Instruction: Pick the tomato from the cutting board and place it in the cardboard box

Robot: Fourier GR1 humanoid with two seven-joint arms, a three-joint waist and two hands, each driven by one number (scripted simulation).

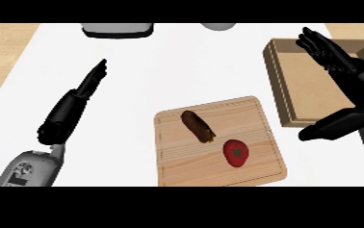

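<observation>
A red tomato [237, 153] with a green stem mark lies on the wooden cutting board [177, 164], toward its right side. The cardboard box [293, 85] stands at the right edge of the counter, just beyond the board. My right hand [334, 63] hovers open over the box, fingers straight and thumb [331, 126] spread toward the board; it is apart from the tomato. My left hand [74, 104] is open at the left, fingers straight and pointing up the counter, holding nothing.
A dark brown oblong item [198, 126] lies on the board up and left of the tomato. A grey appliance [117, 30] and a pale round object [219, 26] sit at the counter's far edge.
</observation>
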